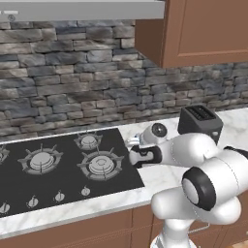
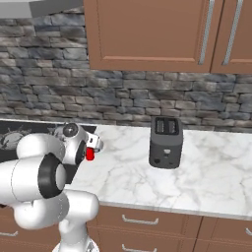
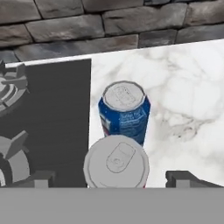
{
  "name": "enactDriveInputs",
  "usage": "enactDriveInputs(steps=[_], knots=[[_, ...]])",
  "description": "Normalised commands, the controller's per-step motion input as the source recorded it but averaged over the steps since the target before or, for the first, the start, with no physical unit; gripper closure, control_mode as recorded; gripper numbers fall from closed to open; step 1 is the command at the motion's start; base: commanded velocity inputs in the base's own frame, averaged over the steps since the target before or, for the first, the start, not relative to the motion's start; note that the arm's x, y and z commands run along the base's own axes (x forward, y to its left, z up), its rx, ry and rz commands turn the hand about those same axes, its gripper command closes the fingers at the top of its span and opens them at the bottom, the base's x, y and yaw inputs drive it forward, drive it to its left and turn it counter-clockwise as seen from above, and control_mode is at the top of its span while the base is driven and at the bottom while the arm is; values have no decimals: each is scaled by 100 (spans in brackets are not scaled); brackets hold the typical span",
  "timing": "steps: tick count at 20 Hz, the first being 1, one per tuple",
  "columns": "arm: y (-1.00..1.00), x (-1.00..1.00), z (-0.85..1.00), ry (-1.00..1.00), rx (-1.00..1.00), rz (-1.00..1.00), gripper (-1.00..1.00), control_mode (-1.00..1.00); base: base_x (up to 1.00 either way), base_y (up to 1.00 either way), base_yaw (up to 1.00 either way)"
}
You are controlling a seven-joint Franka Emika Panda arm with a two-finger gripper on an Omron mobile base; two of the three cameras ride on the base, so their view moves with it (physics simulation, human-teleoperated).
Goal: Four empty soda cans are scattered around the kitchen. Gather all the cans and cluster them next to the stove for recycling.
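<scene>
Two small metal soda cans in hand view, both upright, long axes vertical, silver tops facing camera. Blue-and-white can (image 3: 124, 114) stands on white-grey marble counter (image 3: 183, 92) just beside right edge of flat black gas stove (image 3: 52, 118). Second can, red-sided with silver lid (image 3: 116, 162), sits between dark finger tips of gripper (image 3: 114, 177), nearer camera than blue one, also just right of stove. Right base view shows red can (image 2: 90, 154) under hand. Jaws spread either side of red can; contact cannot tell. Black toaster (image 2: 166, 141) well right of stove.
</scene>
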Motion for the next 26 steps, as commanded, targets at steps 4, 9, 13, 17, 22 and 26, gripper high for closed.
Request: enactDriveInputs(steps=[4,9,13,17,22,26], knots=[[0,-20,55,0,0,-2,-100,-100,0,0,0],[0,-35,75,0,0,-5,-100,-100,0,0,0],[0,-34,81,0,0,-6,-100,-100,0,0,0],[-14,-44,74,0,1,-8,-100,-100,0,0,0],[-56,-45,31,0,4,-2,-100,-100,0,0,0],[-77,-41,1,0,2,0,-100,-100,0,0,0]])
